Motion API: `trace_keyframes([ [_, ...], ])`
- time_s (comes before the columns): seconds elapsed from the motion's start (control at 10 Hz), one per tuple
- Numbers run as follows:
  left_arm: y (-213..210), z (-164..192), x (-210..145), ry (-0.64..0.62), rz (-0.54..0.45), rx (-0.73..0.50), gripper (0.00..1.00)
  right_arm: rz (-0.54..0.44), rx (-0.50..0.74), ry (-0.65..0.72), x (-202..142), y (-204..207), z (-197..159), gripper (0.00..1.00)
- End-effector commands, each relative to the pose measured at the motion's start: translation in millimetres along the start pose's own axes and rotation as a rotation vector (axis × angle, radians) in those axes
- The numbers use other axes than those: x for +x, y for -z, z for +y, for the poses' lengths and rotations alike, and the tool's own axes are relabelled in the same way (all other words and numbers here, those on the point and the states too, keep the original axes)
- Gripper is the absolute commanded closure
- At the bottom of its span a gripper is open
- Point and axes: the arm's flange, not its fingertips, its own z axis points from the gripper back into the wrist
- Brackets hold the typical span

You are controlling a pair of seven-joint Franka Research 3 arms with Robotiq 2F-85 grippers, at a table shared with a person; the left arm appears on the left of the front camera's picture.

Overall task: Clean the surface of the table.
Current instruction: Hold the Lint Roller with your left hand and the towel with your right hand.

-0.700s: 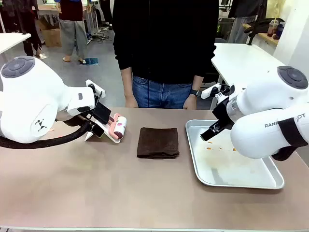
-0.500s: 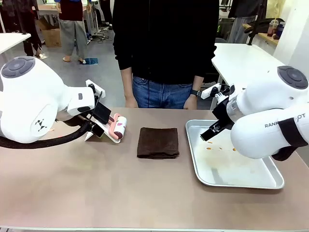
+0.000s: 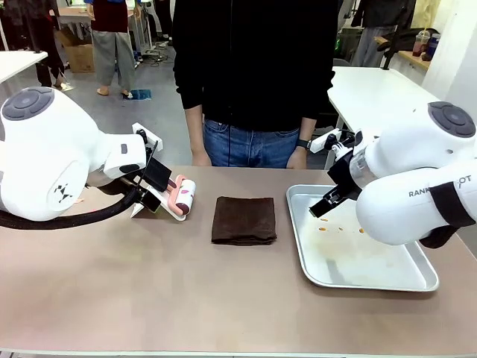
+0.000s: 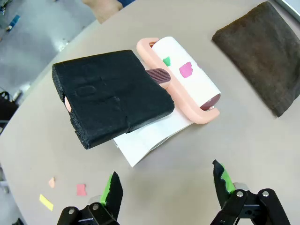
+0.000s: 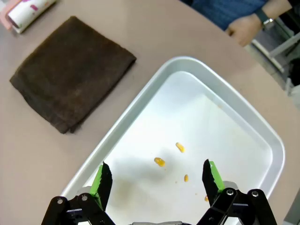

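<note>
Where scraps [image 4: 81, 189] lie, the table [image 3: 149, 298] is taupe.

Colours noted on the taupe table [image 3: 186, 298]
Dark brown cloth [image 3: 244, 220]; silver tray [image 3: 380, 261] flecked with orange crumbs [image 5: 160, 162] — white roller [image 4: 187, 70] framed in pink, dotted green and magenta.

Left arm [image 3: 52, 160], right arm [image 3: 417, 186]: white shells, grey caps. Left pincer [image 4: 165, 171], right pincer [image 5: 155, 165]: black, 2 green pads [image 5: 97, 182].

My table [image 3: 149, 298] carries a folded brown cloth [image 3: 244, 220] at centre, a silver tray [image 3: 373, 286] to its right and a lint roller [image 3: 184, 197] to its left.
</note>
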Motion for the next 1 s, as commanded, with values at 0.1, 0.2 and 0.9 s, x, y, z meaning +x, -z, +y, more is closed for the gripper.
trace_keyframes([
  [0.1,-0.1,-0.1,0.0,0.001,0.000,0.000,0.00,-0.001,0.000,0.001,0.2,-0.1,-0.1,0.00],
  [0.2,-0.1,-0.1,0.0,0.001,0.000,0.000,0.00,-0.001,0.000,0.001,0.2,-0.1,-0.1,0.00],
  [0.9,-16.3,4.8,1.8,-0.016,0.006,-0.040,0.00,0.022,0.018,0.081,4.2,-15.0,-4.3,0.00],
])
